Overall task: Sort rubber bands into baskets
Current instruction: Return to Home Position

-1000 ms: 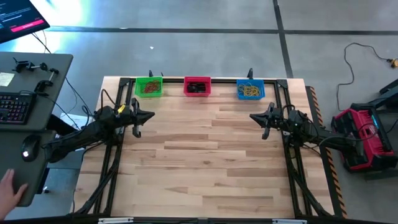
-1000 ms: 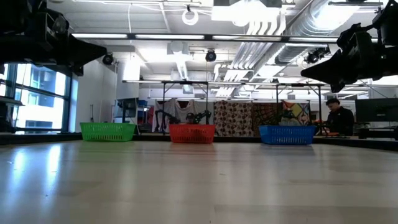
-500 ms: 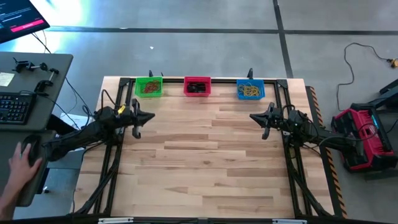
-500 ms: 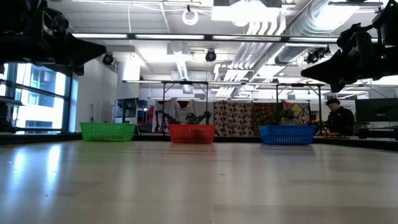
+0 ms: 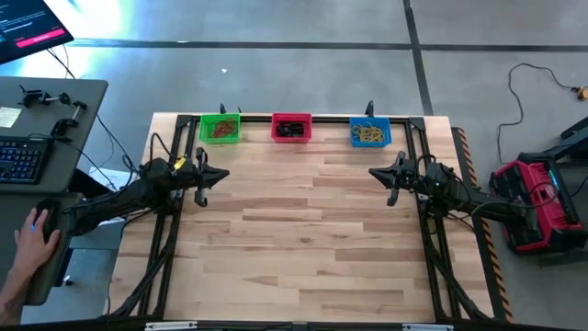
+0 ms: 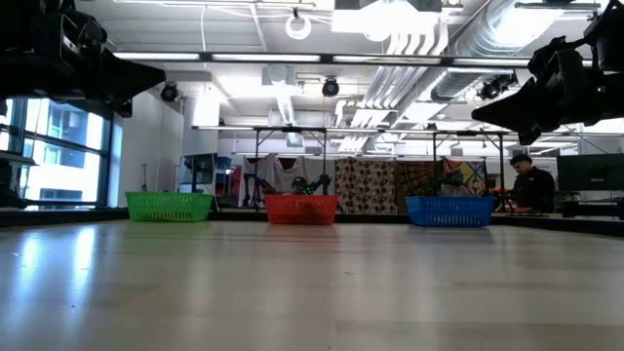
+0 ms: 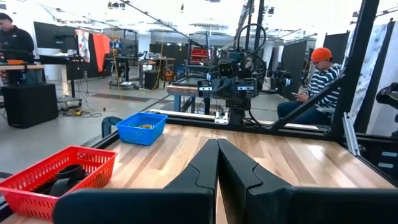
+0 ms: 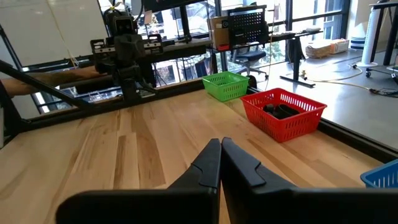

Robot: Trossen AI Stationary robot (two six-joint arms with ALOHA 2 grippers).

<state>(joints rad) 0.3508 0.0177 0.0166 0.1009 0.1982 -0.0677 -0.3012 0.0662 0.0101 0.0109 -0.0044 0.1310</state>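
Red basket [image 5: 276, 129] at middle of worktop [image 5: 303, 239] far edge, black rubber bands [image 5: 292, 130] inside. Green basket [image 5: 204, 129] left of it holds red bands [image 5: 220, 131]; blue basket [image 5: 354, 135] right of it holds yellow bands [image 5: 369, 134]. Left gripper [image 5: 204, 175] near-left of red basket, fingers pressed together, empty. Right gripper [image 5: 390, 176] near-right, likewise closed, empty.
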